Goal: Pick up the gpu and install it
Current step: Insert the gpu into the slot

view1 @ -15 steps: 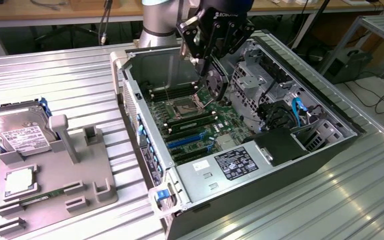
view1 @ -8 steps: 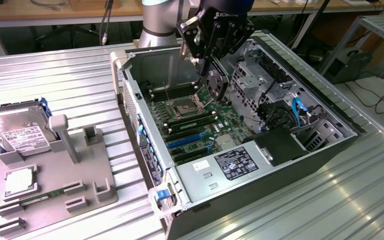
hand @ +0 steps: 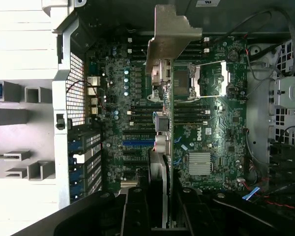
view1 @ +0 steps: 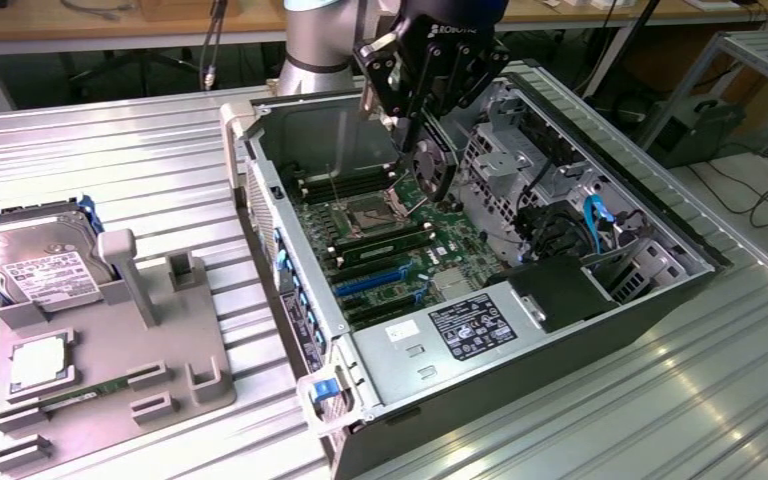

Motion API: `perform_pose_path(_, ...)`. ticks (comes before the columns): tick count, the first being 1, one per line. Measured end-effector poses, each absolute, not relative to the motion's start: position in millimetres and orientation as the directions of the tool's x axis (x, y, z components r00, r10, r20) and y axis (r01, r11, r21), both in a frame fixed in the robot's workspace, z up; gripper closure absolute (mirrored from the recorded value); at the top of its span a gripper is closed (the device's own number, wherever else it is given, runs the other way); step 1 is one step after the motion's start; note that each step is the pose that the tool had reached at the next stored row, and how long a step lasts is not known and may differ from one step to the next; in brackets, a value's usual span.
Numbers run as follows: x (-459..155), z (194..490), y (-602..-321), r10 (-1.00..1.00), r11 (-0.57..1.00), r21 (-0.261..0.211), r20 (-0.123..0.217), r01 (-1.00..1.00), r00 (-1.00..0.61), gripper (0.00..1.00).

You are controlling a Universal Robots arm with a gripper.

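My gripper (view1: 420, 112) hangs over the open computer case (view1: 664, 300), shut on the gpu (view1: 434, 163). The black card is held on edge, its round fan facing the exterior view's front left, a little above the motherboard (view1: 384, 240). In the wrist view the gpu (hand: 163, 98) is seen edge-on, with its pale metal bracket (hand: 169, 37) at the far end and my gripper (hand: 164, 214) clamped on the near end. The card lines up over the CPU socket area (hand: 187, 81). The blue expansion slots (view1: 364, 283) (hand: 137, 143) lie beside and below it, apart from the card.
A grey fixture tray (view1: 104, 370) on the exterior view's left holds a silver hard drive (view1: 37, 265), a CPU (view1: 40, 362) and a green memory stick (view1: 84, 393). Inside the case are the power supply (view1: 464, 325), drive cages (view1: 518, 150) and loose cables (view1: 595, 225).
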State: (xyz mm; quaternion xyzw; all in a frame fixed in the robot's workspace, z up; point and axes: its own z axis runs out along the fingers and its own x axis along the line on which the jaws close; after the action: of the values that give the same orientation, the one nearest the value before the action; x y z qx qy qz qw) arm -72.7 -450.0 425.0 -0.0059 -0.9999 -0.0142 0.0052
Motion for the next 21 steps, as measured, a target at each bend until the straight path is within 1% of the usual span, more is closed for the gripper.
perform_pose_path(9, -72.7, 425.0, -450.0, -0.166, 0.986, 0.028, 0.011, -0.166, -0.986, 0.73)
perform_pose_path(21, -72.8, 425.0, -450.0, -0.312, 0.95, 0.028, 0.011, -0.311, -0.95, 0.73)
